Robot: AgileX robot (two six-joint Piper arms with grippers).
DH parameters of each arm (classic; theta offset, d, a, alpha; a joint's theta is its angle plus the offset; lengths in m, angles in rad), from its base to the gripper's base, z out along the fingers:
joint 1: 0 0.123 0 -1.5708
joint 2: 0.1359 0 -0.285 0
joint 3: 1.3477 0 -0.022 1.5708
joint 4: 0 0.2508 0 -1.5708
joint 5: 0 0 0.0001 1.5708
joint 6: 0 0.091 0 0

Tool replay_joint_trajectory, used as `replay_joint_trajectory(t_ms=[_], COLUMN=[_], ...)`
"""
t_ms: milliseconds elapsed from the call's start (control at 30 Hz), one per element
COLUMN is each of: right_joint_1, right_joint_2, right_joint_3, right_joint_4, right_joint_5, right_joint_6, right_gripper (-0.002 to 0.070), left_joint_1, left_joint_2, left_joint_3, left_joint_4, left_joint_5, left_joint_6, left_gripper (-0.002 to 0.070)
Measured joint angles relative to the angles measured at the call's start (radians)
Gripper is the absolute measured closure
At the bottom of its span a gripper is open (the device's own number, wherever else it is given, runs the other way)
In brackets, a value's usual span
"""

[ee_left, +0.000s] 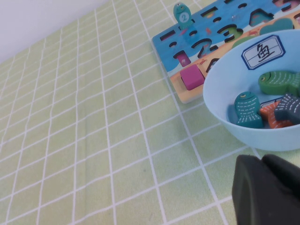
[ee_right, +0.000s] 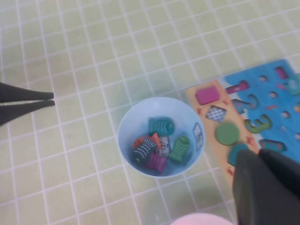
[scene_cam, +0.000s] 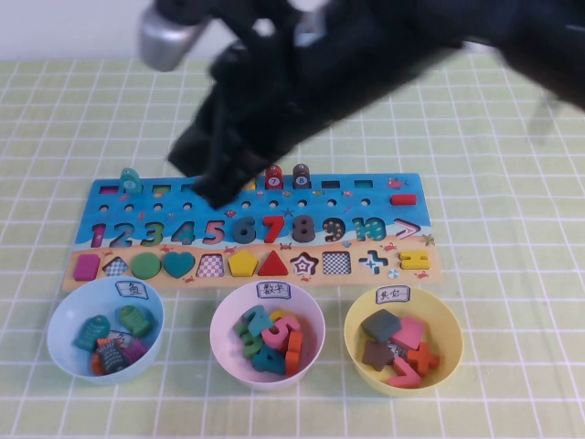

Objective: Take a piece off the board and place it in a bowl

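Right pincer (scene_cam: 216,181) is a big dark blur hanging over the upper-left part of the board (scene_cam: 370,203) in the high view, its tip just above the blue strip. Whether it is apart or together I cannot tell.

Green-checked counter (scene_cam: 512,137) fills the frame. The long board lies across its middle, blue above and tan below, with coloured numbers and shape tiles. A teal fish (scene_cam: 129,180) stands on the board's upper left, and a red piece (scene_cam: 273,176) and a dark grey-brown piece (scene_cam: 301,174) stand side by side near the top centre.

Three bowls sit in a row just below the board. The light blue bowl (scene_cam: 57,320) is at lower left, a pink bowl (scene_cam: 219,322) at centre and a yellow bowl (scene_cam: 353,335) at right, each holding coloured pieces.

Left pincer (ee_right: 52,99) enters the right wrist view from the left edge. It lies apart from the blue bowl with its two thin tips drawn together, holding nothing.

The dark navy piece (ee_right: 143,151) lies inside the blue bowl among green, teal, orange and magenta fish.
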Motion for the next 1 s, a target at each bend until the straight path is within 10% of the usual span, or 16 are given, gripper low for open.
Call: replay_joint_trajectory(t_ms=[400,1000], right_joint_1=[0.000,0.000], right_joint_2=[-0.559,-0.922], right_joint_3=[0.703,1.079], right_joint_4=[0.011,-0.136], right_joint_5=[-0.413,-0.314], right_joint_6=[0.010,0.184], right_gripper=[0.0691,0.0691], left_joint_1=[0.000,0.000], left_joint_2=[0.000,0.000], left_joint_3=[0.000,0.000], left_joint_4=[0.000,0.000], left_joint_5=[0.000,0.001], left_joint_6=[0.000,0.000], left_gripper=[0.0680,0.0680])
